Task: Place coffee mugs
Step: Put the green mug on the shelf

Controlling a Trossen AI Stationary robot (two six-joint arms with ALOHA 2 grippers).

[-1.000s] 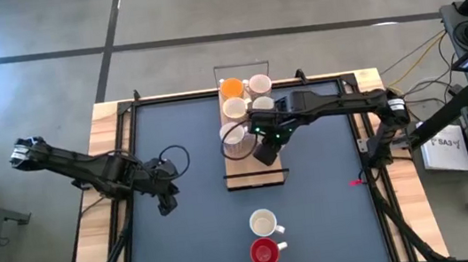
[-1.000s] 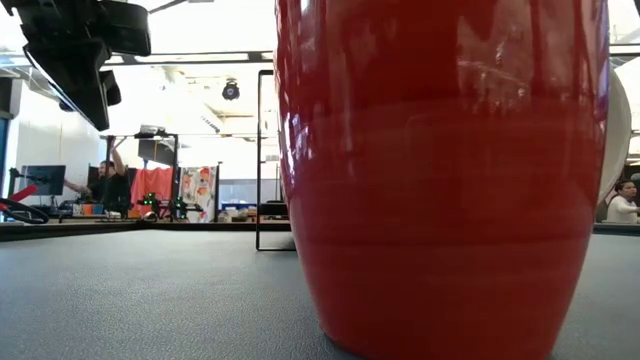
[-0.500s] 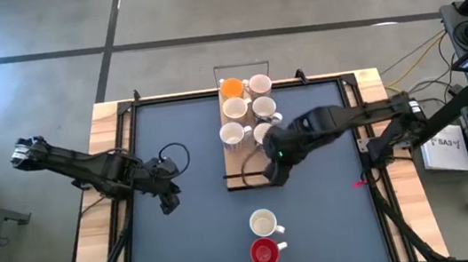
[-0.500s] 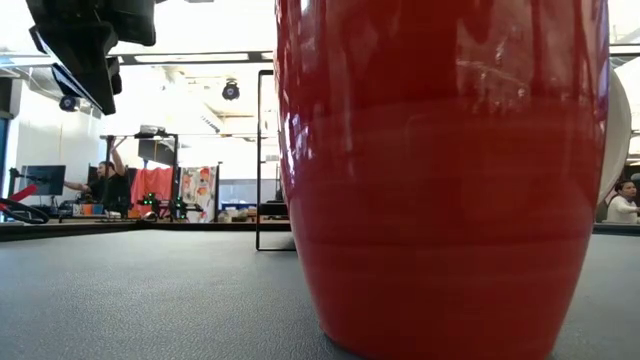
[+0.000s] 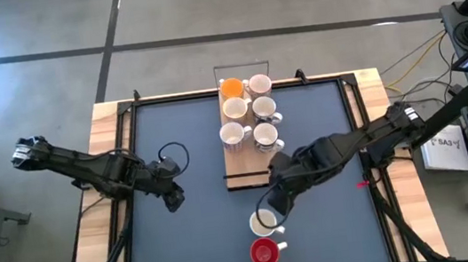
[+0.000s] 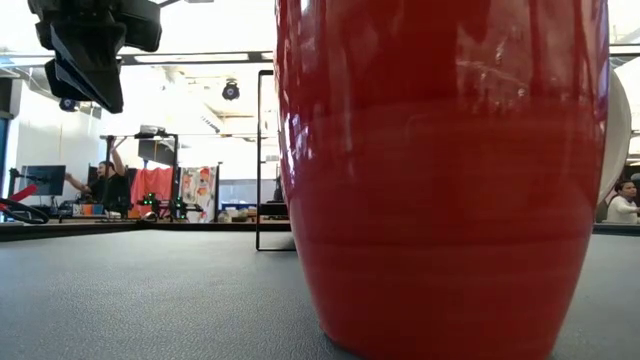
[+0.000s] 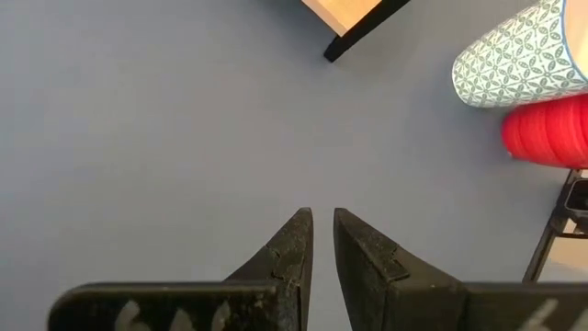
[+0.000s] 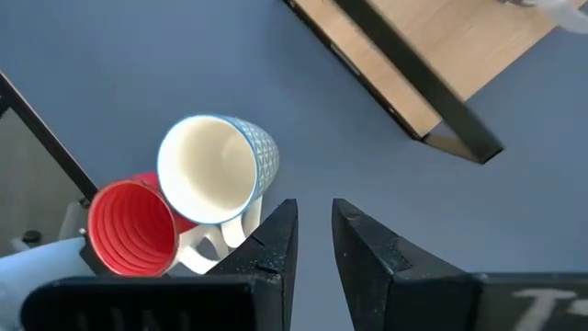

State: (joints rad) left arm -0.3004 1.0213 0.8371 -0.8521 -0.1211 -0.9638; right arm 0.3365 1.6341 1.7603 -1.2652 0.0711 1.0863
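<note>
Six coffee mugs stand on the wooden board [image 5: 254,166]: an orange one [image 5: 230,87] and several white ones, such as [image 5: 264,135]. A blue-patterned white mug [image 5: 264,224] [image 8: 207,170] and a red mug [image 5: 264,252] [image 8: 133,230] stand upright on the mat near the front edge. My right gripper [image 5: 270,209] [image 8: 314,216] hovers over the patterned mug's board side, narrowly open and empty. My left gripper [image 5: 171,198] [image 7: 320,221] hangs shut over bare mat at the left.
The red mug [image 6: 450,180] fills most of the low view, and the patterned mug stands right behind it. The board's near end has a dark frame edge [image 8: 413,92]. Bare mat [image 5: 203,242] lies between the two arms. A person sits far off in the room.
My right gripper has swung from over the board's near half toward the table's near edge, turning as it went. It now hangs over the patterned mug. A white mug on the board shows where the arm was. My left gripper has rolled a little in place.
</note>
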